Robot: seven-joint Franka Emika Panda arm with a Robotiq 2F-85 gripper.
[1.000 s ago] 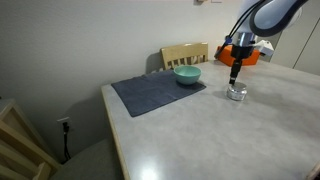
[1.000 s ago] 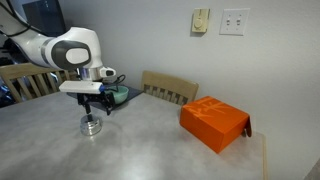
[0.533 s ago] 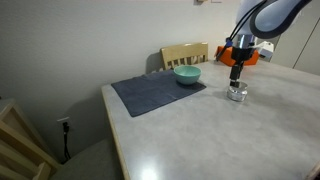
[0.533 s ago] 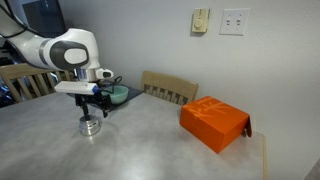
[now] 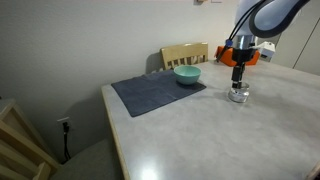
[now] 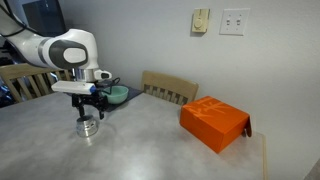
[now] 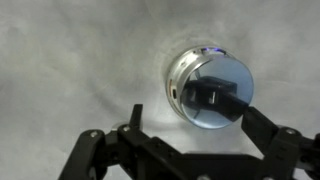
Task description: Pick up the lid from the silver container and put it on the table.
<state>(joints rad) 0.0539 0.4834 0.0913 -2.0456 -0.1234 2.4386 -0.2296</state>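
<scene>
The silver container (image 5: 238, 96) stands on the pale table (image 5: 200, 135), also seen in the other exterior view (image 6: 87, 128). The shiny round lid (image 7: 215, 90) sits on top of it and mirrors the gripper. My gripper (image 7: 195, 122) is open, its two dark fingers spread either side of the tin's near edge in the wrist view. In both exterior views the gripper (image 5: 237, 82) (image 6: 87, 110) hangs straight above the tin, close to it. I cannot tell whether it touches the lid.
A teal bowl (image 5: 187, 74) (image 6: 117, 95) rests on a dark blue-grey mat (image 5: 150, 95) near the tin. An orange box (image 6: 213, 122) lies further along the table. A wooden chair (image 6: 170, 88) stands at the table's far edge by the wall.
The arm has shifted very slightly over the tin. The gripper is still open and the lid still sits on the container.
</scene>
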